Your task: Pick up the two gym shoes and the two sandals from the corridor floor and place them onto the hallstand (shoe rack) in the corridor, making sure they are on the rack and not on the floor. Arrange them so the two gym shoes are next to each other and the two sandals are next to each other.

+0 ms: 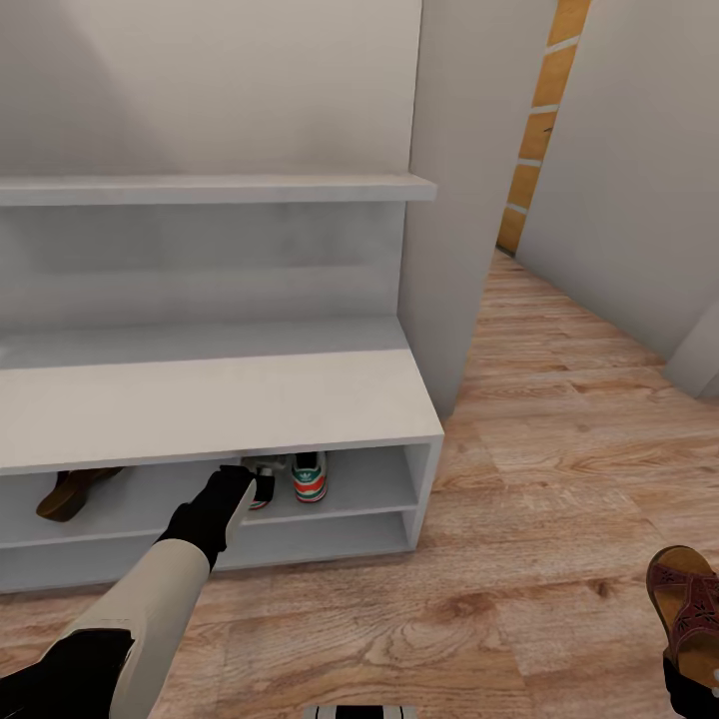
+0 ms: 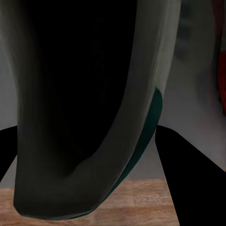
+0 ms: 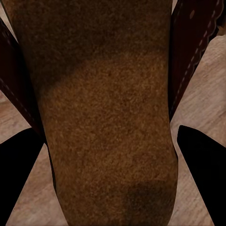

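Two gym shoes sit side by side on the hallstand's (image 1: 330, 384) upper open shelf: one (image 1: 310, 475) free, the other (image 1: 262, 479) clamped in the left pincer (image 1: 243, 492). One sandal (image 1: 72, 491) lies further left on that shelf. The right pincer (image 1: 694, 689) grips the second sandal (image 1: 687, 604) above the corridor floor (image 1: 559, 479).

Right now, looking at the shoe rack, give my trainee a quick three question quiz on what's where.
1. True or false: both gym shoes are in the hallstand's upper open shelf.
2. Which sits further right there: A) the shoe at the left gripper, B) the free gym shoe?
3. What does the right gripper carry?

Key: 1 true. 2 B. 3 a sandal, above the corridor floor; the other sandal is shelved.
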Controlling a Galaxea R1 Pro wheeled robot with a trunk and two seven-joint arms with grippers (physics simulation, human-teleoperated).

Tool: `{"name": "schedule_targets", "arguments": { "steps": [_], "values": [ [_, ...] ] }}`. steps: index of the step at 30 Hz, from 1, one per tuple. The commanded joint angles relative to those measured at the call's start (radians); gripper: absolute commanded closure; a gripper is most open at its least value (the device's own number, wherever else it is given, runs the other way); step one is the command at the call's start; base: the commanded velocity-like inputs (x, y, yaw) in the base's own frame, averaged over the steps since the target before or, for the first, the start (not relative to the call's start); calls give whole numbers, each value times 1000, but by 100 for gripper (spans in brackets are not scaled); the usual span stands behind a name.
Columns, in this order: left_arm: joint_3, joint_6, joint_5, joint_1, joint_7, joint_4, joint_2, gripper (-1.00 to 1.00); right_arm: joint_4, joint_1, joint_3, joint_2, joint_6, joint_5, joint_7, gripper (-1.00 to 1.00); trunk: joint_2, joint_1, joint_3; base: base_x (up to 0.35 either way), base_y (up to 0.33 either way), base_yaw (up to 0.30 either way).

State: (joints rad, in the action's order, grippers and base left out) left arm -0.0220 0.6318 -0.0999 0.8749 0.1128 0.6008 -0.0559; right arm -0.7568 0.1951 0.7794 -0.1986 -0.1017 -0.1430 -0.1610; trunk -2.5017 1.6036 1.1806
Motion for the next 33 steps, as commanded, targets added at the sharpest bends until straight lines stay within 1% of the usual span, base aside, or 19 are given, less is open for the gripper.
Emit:
{"name": "schedule_targets", "arguments": {
  "steps": [1, 7, 8, 28, 33],
  "values": [
    [-3, 5, -11, 0, -4, -15, 0, 100, 1, 1, 6, 1, -4, -10, -8, 100, 0, 0, 1, 0, 0, 0],
    [-3, 5, -10, 0, -10, -15, 1, 100, 1, 1, 6, 1, -4, -10, -8, 100, 0, 0, 1, 0, 0, 0],
    [-3, 5, -10, 0, -11, -15, 1, -100, 1, 1, 6, 1, -4, -10, -8, 100, 0, 0, 1, 0, 0, 0],
    [-1, 3, -11, 0, -13, -15, 5, -100, 1, 1, 6, 1, -4, -10, -8, 100, 0, 0, 1, -2, 0, 0],
    [0, 3, -11, -1, -13, -15, 5, -100, 1, 1, 6, 1, -4, -10, -8, 100, 0, 0, 1, -238, 0, 0]
  ]
}}
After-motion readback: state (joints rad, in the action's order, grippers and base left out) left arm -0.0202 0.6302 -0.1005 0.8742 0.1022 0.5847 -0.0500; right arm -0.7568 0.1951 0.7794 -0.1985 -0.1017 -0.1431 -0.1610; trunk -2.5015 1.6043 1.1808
